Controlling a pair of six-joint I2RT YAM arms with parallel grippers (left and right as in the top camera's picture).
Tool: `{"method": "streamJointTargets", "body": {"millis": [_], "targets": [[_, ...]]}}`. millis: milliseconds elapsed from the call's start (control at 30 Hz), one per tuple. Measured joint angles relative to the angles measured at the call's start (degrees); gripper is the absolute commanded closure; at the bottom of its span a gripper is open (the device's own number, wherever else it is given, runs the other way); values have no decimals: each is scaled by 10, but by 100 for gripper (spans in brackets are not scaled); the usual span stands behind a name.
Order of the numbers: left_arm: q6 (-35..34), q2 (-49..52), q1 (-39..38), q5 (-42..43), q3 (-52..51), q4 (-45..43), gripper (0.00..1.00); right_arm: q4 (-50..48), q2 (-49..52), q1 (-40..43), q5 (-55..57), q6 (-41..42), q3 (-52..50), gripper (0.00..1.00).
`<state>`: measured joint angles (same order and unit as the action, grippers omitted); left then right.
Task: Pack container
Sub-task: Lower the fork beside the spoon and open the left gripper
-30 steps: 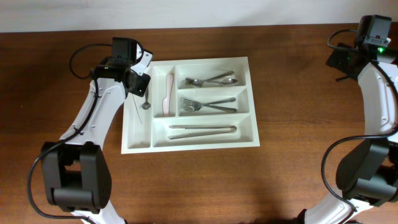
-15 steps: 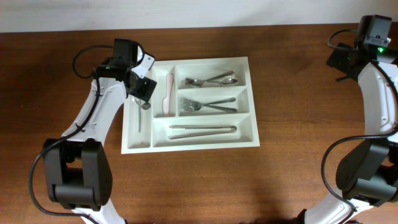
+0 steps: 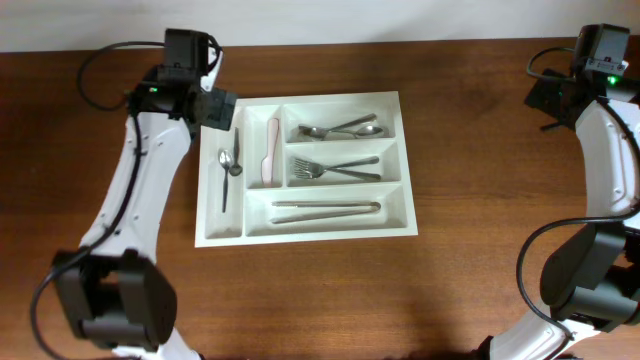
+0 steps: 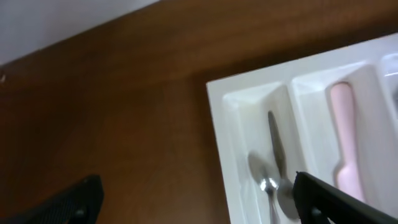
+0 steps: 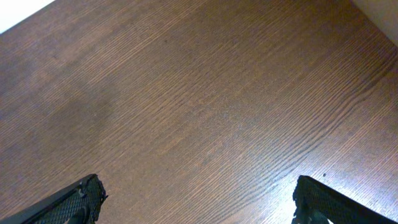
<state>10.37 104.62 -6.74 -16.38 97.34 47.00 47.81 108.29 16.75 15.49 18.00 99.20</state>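
Surface: dark wooden table [image 3: 450, 290], with a pale wall [image 3: 300, 20] behind its far edge.
Container: white cutlery tray [image 3: 305, 236], flat on the table, left of centre.
Nearest compartment: long metal utensils [image 3: 325, 208], lying crosswise.
Middle compartment: forks [image 3: 335, 167].
Far compartment: spoons [image 3: 340, 129].
Narrow compartments: pink knife [image 3: 270, 150]; two small spoons [image 3: 229, 165] in the leftmost one.
Left gripper [image 4: 199, 198]: released, fingers spread wide, empty, by the tray's far-left corner.
Right gripper [image 5: 196, 198]: released, empty, over bare wood, well apart from the tray.

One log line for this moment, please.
left gripper open, empty, near far-left corner of cutlery tray | right gripper open, empty, over bare table | spoons lying in leftmost compartment
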Motion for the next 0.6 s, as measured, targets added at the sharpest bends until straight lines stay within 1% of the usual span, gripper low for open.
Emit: {"method": "streamJointTargets", "body": {"millis": [133, 267, 400, 600], "targets": [[-71, -34, 1, -7, 4, 71, 1, 0, 0, 0, 0, 0, 0, 1], [-134, -40, 8, -10, 7, 132, 1, 0, 0, 0, 0, 0, 0, 1], [-161, -40, 10, -11, 7, 155, 1, 0, 0, 0, 0, 0, 0, 1], [-175, -40, 10, -11, 7, 160, 1, 0, 0, 0, 0, 0, 0, 1]]}}
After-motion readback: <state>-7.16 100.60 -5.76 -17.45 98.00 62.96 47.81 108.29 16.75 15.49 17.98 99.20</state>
